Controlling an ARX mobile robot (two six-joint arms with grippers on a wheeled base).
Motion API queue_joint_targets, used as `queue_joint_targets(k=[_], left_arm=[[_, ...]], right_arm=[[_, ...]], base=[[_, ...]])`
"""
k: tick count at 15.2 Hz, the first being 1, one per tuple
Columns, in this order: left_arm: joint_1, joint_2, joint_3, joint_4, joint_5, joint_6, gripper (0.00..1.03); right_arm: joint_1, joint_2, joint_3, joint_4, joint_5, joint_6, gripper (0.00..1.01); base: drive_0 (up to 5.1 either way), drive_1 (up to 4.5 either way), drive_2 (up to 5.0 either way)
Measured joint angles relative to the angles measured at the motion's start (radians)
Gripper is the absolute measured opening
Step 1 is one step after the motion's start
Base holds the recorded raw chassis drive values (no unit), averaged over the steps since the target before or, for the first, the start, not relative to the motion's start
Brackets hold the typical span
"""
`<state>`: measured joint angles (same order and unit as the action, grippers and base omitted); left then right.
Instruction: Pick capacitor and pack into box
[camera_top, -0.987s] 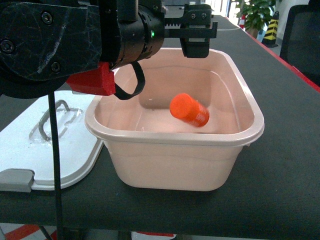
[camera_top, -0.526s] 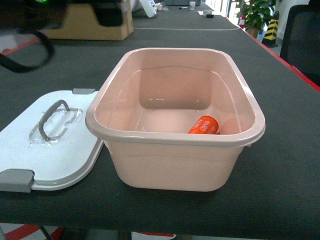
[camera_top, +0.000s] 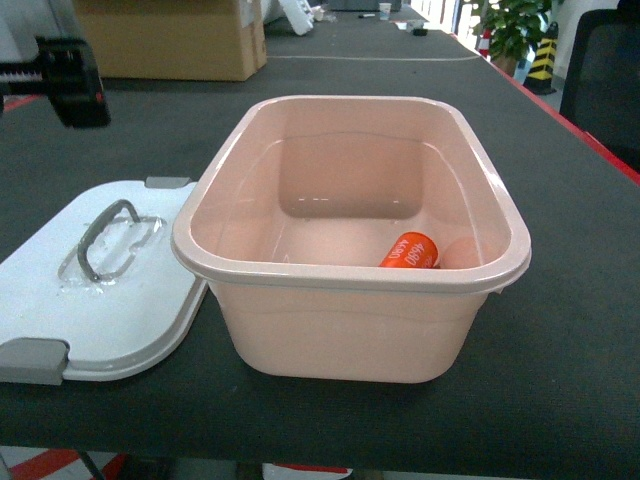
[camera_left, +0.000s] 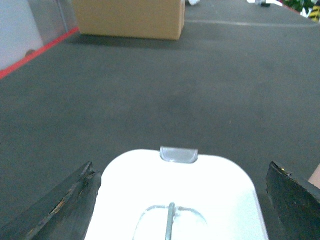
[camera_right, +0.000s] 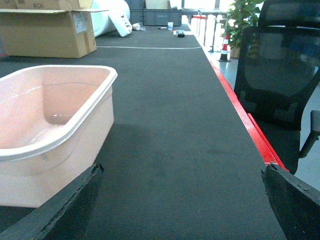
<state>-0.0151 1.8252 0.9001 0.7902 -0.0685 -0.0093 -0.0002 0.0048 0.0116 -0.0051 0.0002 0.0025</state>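
The capacitor (camera_top: 410, 250) now lies dropped inside the box (camera_top: 350, 320), well right of the withdrawn, wide-open, empty left pincer (camera_left: 180, 210).

1. box (camera_top: 350, 330): pale pink plastic, smooth, soft sheen on its inner walls.
2. capacitor (camera_top: 409, 251), inside the box: glossy orange sleeve, white print.
3. lid (camera_top: 120, 330), left of the box: smooth white plastic, clear handle recess, matt grey latch.
4. table (camera_top: 570, 330) under the box: dark, matt, fine-textured.
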Motion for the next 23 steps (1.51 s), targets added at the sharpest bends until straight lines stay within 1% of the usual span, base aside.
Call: queue_joint_targets(k=[1,3,4,5,6,7,8,10,12,14,15,17,20,21,22,23], left_arm=[[0.008,0.047,0.008,-0.003,0.02,0.011,0.98],[0.017,0.153,0.041,-0.002,0.021,0.033,0.98],[0.017,0.2,0.054,-0.008,0.029,0.04,0.98],[0.031,0.334,0.094,-0.005,0.035,0.036,0.98],[0.037,0.382,0.116,-0.002,0.054,0.044,0.98],[0.039,0.39,0.126,-0.012,0.054,0.048,0.9],[0.037,0.396,0.142,-0.02,0.053,0.05,0.8],[0.037,0.401,0.165,-0.043,0.049,0.055,0.57],[0.039,0.415,0.172,-0.066,0.04,0.042,0.32],[0.043,0.419,0.172,-0.055,0.037,0.04,0.09],[0.043,0.419,0.166,-0.033,0.05,0.038,0.01],[0.038,0.399,0.153,-0.041,0.037,0.017,0.02],[0.056,0.245,0.168,-0.121,0.0,0.001,0.02],[0.066,0.177,0.2,-0.157,-0.026,-0.014,0.02],[0.064,0.03,0.262,-0.24,-0.095,-0.036,0.02],[0.026,-0.068,0.28,-0.298,-0.15,-0.049,0.02]], right_arm=[[0.0,0.0,0.0,0.0,0.0,0.0,0.98],[0.0,0.0,0.0,0.0,0.0,0.0,0.98],[0.0,0.0,0.0,0.0,0.0,0.0,0.98],[0.0,0.0,0.0,0.0,0.0,0.0,0.98],[0.0,0.0,0.0,0.0,0.0,0.0,0.98],[0.0,0.0,0.0,0.0,0.0,0.0,0.98],[0.0,0.0,0.0,0.0,0.0,0.0,0.98],[0.0,0.0,0.0,0.0,0.0,0.0,0.98],[0.0,0.0,0.0,0.0,0.0,0.0,0.98],[0.0,0.0,0.0,0.0,0.0,0.0,0.98],[0.0,0.0,0.0,0.0,0.0,0.0,0.98],[0.0,0.0,0.0,0.0,0.0,0.0,0.98],[0.0,0.0,0.0,0.0,0.0,0.0,0.98],[0.0,0.0,0.0,0.0,0.0,0.0,0.98],[0.0,0.0,0.0,0.0,0.0,0.0,0.98],[0.0,0.0,0.0,0.0,0.0,0.0,0.98]], base=[[0.0,0.0,0.0],[0.0,0.0,0.0],[0.0,0.0,0.0],[0.0,0.0,0.0],[0.0,0.0,0.0],[0.0,0.0,0.0],[0.0,0.0,0.0],[0.0,0.0,0.0],[0.0,0.0,0.0],[0.0,0.0,0.0],[0.0,0.0,0.0],[0.0,0.0,0.0],[0.0,0.0,0.0],[0.0,0.0,0.0],[0.0,0.0,0.0],[0.0,0.0,0.0]])
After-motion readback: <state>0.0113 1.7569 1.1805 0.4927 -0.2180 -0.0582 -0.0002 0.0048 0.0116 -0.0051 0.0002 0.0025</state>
